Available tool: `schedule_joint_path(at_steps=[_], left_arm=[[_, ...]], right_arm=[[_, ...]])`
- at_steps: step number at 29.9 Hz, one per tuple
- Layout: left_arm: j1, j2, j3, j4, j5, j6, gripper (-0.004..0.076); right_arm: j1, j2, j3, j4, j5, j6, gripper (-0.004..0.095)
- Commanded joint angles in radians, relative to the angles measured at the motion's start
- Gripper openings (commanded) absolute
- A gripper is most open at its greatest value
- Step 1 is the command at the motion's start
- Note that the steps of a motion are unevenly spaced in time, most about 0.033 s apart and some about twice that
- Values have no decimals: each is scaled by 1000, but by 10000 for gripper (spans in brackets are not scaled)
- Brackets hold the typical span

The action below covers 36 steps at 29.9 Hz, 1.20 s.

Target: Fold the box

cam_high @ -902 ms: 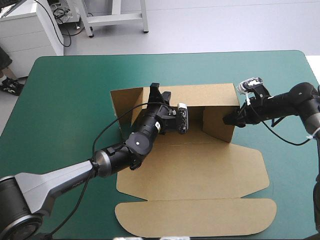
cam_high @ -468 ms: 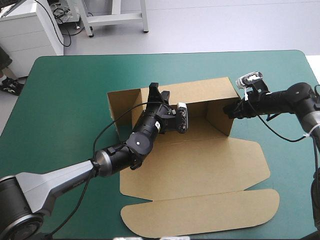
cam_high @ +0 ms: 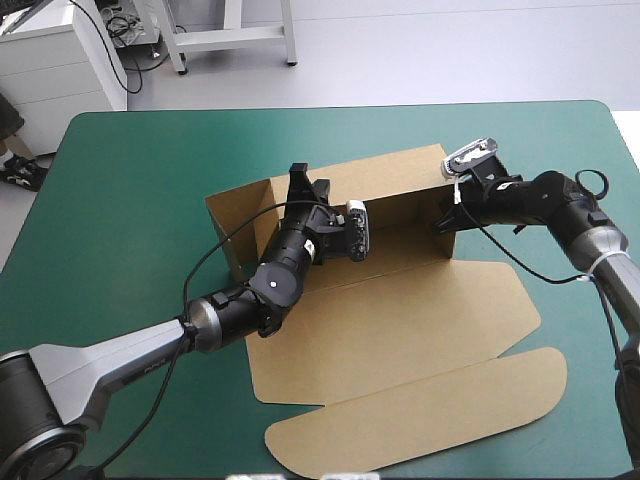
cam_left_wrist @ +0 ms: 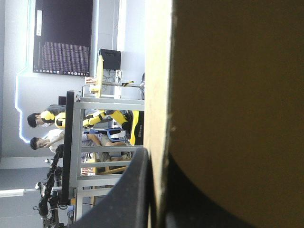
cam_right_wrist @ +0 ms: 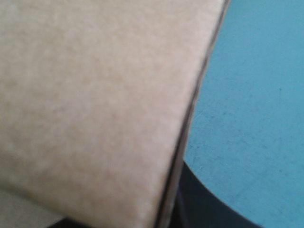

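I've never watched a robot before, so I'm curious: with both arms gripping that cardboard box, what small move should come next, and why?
Probably the right end effector should ease the side wall it pinches inward, squaring it against the back wall. The left end effector pinches that back wall upright; nothing looks tucked yet and the lid lies flat.
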Motion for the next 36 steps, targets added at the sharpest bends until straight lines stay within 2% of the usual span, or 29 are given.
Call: schedule_joint_path(at_steps=[1, 10, 13, 17, 19, 24, 31, 36], left_arm=[[-11, -30, -16, 18, -63, -25, -8], [-11, -30, -16, 18, -63, -25, 9], [-11, -30, -16, 18, -63, -25, 97], [-11, -30, -16, 18, -67, -36, 318], [-11, -30, -16, 18, -77, -36, 374], [-17, -30, -18, 18, -126, -65, 368], [-105, -70, -22, 18, -117, -86, 368], [-202, -121, -22, 18, -90, -94, 368]], right_arm=[[65, -13, -4, -12, 94, 7, 4], [67, -13, -4, -18, 56, 66, 4], [67, -13, -4, -18, 42, 78, 4], [67, -13, -4, -18, 25, 87, 4], [67, -13, -4, -18, 17, 98, 4], [67, -13, -4, -41, -22, 156, 4], [67, -13, -4, -133, -25, 245, 3], [67, -13, -4, -132, -25, 256, 3]])
